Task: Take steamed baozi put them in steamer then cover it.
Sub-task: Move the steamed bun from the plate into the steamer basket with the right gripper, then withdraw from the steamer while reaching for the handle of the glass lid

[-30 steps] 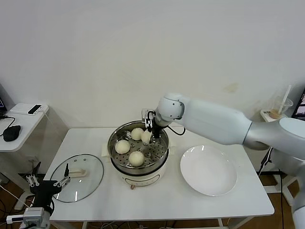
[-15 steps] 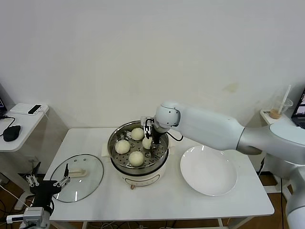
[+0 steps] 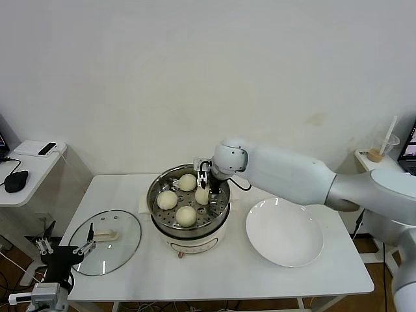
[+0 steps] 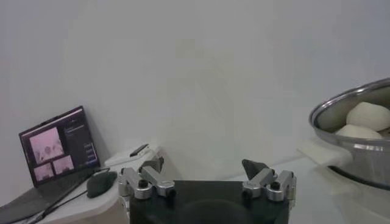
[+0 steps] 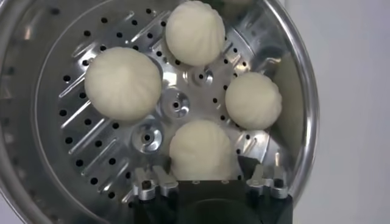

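Observation:
Several cream-white steamed baozi (image 3: pixel 186 216) lie on the perforated floor of the shiny steamer (image 3: pixel 151 195) at the table's middle. My right gripper (image 3: pixel 205 187) reaches down inside it, on the side towards the plate. In the right wrist view the right gripper (image 5: pixel 205 173) stands open, its fingers (image 5: pixel 263 176) on either side of one baozi (image 5: pixel 201 149) with small gaps. The glass cover (image 3: pixel 123 250) with its cream handle lies flat on the table to the left. My left gripper (image 3: pixel 63 251) is parked open and empty above the table's front left corner.
An empty white plate (image 3: pixel 284 232) sits to the right of the steamer. A side table with a mouse (image 3: pixel 15 180) and a phone stands at the far left. A cup with a straw (image 3: pixel 382 146) stands at the far right.
My right gripper lowered a baozi onto the steamer floor and has now opened around it. The left arm has not moved.

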`<state>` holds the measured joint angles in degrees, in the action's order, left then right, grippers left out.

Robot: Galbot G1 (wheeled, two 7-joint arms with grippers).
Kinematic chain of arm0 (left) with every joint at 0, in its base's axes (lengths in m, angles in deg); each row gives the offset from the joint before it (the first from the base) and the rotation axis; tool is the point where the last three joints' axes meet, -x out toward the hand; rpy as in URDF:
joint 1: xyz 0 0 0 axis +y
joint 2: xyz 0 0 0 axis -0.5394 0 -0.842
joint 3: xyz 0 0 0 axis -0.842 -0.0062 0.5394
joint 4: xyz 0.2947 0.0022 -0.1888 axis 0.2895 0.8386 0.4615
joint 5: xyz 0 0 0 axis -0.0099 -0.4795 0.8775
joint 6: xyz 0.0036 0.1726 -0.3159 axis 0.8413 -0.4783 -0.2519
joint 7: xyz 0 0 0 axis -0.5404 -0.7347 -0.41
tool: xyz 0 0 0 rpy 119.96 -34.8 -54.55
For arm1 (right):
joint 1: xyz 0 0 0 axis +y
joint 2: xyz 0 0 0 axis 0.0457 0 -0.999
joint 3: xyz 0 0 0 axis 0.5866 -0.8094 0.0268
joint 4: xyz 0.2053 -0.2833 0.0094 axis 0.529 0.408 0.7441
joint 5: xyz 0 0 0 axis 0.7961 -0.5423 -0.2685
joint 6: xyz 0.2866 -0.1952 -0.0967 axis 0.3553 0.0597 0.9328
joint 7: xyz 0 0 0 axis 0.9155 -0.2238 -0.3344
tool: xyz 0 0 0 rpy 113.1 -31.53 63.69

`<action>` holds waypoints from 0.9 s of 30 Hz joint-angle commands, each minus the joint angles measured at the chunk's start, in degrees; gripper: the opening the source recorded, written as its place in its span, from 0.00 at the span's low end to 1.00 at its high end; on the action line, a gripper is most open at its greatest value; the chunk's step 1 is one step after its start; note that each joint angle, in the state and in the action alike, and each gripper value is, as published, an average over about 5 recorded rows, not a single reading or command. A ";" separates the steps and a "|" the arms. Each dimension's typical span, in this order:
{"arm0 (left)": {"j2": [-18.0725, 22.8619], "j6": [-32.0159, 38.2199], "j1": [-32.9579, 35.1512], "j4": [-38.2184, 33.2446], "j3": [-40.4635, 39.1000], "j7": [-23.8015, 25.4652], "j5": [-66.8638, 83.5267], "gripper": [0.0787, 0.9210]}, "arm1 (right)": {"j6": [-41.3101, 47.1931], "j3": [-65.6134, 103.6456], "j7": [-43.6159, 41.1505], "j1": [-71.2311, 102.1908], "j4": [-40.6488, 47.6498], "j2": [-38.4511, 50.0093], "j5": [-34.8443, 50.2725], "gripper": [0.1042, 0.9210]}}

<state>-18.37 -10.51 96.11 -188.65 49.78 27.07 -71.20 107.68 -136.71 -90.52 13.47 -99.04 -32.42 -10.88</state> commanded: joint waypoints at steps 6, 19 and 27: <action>-0.38 -0.14 -0.59 0.47 -0.49 0.11 -0.08 0.88 | -2.28 7.69 8.84 0.90 -13.44 11.28 3.03 0.88; 0.03 0.55 -1.65 0.44 -2.38 0.15 -0.49 0.88 | -19.02 40.15 37.97 39.03 -27.05 21.41 1.05 0.88; -0.69 2.02 -1.44 4.05 -3.79 2.42 -7.66 0.88 | -32.44 69.31 41.18 70.43 -32.22 18.04 -5.22 0.88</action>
<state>-18.63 -9.18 94.71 -187.13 46.69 28.16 -73.02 89.86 -99.36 -59.51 49.18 -123.32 -15.02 -11.18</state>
